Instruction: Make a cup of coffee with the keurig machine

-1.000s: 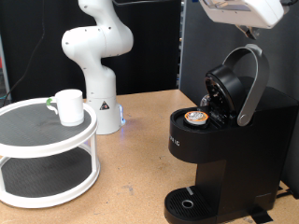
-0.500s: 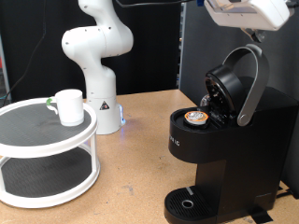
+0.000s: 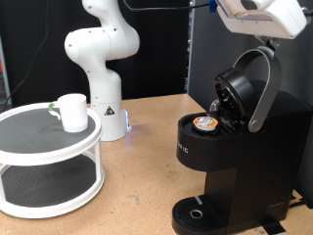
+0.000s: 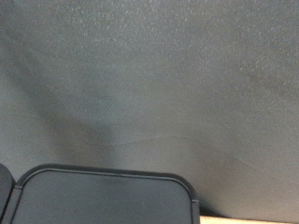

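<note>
The white cup (image 3: pixel 70 111) stands on the top tier of a white round two-tier stand (image 3: pixel 49 147) at the exterior view's left. The black keurig machine (image 3: pixel 235 147) stands at the right with its lid (image 3: pixel 243 90) raised on the silver-grey handle (image 3: pixel 264 93). A tan-topped coffee pod (image 3: pixel 204 122) sits in its open holder. The round drip tray (image 3: pixel 199 212) below holds nothing. The robot's white hand (image 3: pixel 259 15) hangs above the raised handle at the top edge; its fingers show just below it. The wrist view shows only a dark backdrop and a black rounded edge (image 4: pixel 103 191).
The arm's white base (image 3: pixel 98 69) stands behind the stand at the back. A black panel (image 3: pixel 210 49) rises behind the machine. Bare wooden tabletop (image 3: pixel 137 186) lies between the stand and the machine.
The white hand at the top has shifted slightly right and tilted above the lid handle. The cup, pod and machine have not moved.
</note>
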{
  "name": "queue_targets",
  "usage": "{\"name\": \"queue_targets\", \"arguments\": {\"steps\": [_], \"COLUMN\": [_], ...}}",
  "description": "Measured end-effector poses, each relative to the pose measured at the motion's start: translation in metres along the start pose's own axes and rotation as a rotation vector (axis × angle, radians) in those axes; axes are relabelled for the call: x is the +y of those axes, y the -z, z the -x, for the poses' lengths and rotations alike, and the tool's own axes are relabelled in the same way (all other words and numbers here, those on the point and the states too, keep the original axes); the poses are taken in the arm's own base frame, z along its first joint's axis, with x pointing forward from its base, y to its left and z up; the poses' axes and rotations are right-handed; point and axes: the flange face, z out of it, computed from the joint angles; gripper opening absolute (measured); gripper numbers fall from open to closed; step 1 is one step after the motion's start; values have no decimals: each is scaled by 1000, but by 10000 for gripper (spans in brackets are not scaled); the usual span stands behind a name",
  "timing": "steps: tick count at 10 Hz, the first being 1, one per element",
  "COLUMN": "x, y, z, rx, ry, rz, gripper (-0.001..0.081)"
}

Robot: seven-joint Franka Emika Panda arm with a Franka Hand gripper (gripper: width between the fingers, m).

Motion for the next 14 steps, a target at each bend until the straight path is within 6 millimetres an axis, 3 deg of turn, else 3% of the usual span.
{"name": "queue_targets", "arguments": {"steps": [6,14], "x": [11,54], "y": [16,62], "z": [7,53], "rx": [12,-114], "ry": [-11,-24], "rz": [7,53], "gripper": [2,2]}}
